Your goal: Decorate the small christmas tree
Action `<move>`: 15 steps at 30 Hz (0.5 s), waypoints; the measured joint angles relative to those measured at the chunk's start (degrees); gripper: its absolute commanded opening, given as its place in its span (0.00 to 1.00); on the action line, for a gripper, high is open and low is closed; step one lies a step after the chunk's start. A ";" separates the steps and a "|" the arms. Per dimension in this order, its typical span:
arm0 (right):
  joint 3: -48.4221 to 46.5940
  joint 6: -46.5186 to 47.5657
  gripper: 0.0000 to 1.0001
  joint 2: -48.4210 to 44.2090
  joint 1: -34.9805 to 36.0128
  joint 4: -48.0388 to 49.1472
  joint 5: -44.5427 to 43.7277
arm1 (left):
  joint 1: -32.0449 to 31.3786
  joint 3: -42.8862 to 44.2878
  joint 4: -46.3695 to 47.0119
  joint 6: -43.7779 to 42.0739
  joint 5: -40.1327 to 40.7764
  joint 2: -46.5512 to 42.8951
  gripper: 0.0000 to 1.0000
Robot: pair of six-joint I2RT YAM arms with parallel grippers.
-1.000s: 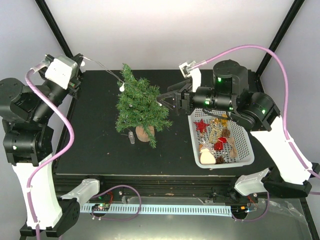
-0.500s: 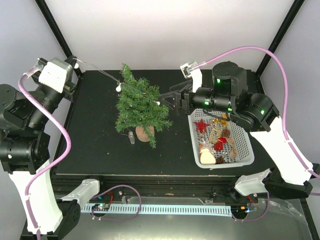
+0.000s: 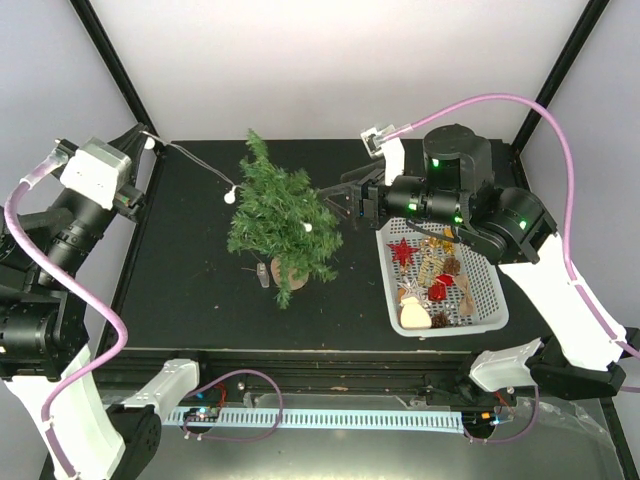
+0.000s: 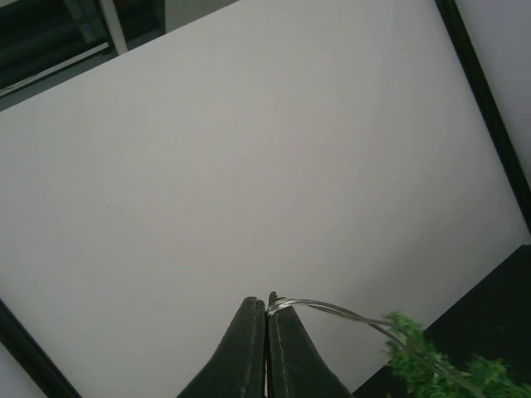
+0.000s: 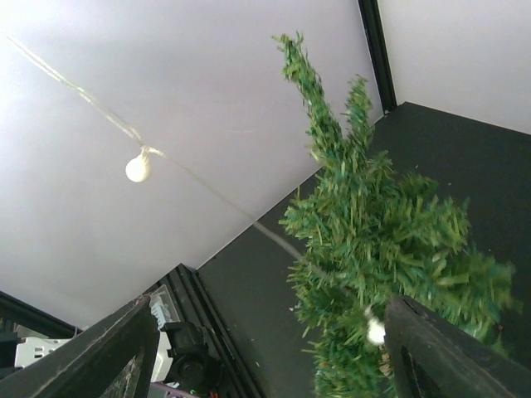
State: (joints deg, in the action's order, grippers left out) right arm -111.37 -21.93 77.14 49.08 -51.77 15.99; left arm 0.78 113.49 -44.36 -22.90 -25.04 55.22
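Left arm raised at the far-left corner of the worktop (image 3: 180,290). Left end effector (image 3: 147,141) (image 4: 266,308) is clenched on the thin wire of a light string (image 3: 190,157) (image 4: 332,311) – the wrist view shows both fingers pressed together with the wire pinched at their tips.

The string runs in a nearly straight line down and to the right, off the surface, carrying one white bulb (image 3: 229,196) (image 5: 138,166) just short of the foliage, then goes in among the branches.

Small christmas tree (image 3: 278,212) (image 5: 373,240) stands at mid-worktop, left of the basket, its tan base (image 3: 290,272) on the black surface. A second bulb (image 3: 308,227) (image 5: 376,332) sits among the right-hand branches. A small pale cylinder (image 3: 262,276) lies just beside the base.

Right end effector (image 3: 345,200) (image 5: 270,311) is released – fingers spread wide, facing the tree's right side, close to the needles; whether it touches them cannot be told.

White basket (image 3: 497,300) is at the right of the worktop, partly under the right arm, holding a red star (image 3: 402,250) and other mixed ornaments.
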 measured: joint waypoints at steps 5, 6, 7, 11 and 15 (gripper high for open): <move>0.13 0.00 0.75 0.00 0.00 0.07 0.00 | -0.04 -0.02 2.23 2.36 -3.72 0.28 0.01; 0.24 0.00 0.75 0.00 0.00 0.11 0.00 | -0.04 -0.02 2.60 2.73 -4.07 0.39 0.02; 0.35 0.02 0.75 0.00 0.00 0.09 0.00 | -0.04 -0.02 2.93 3.19 -4.59 0.48 0.02; 0.85 0.02 0.75 -0.02 0.00 0.20 -0.02 | -0.04 -0.31 3.69 3.65 -4.92 0.74 0.02; 1.66 0.02 0.75 -0.09 0.00 0.28 -0.07 | -0.04 -2.56 4.35 3.28 -3.72 0.63 0.02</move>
State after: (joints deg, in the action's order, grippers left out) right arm -109.71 -21.91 77.06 49.08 -51.48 15.92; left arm 0.73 110.93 -40.01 -19.62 -28.75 55.86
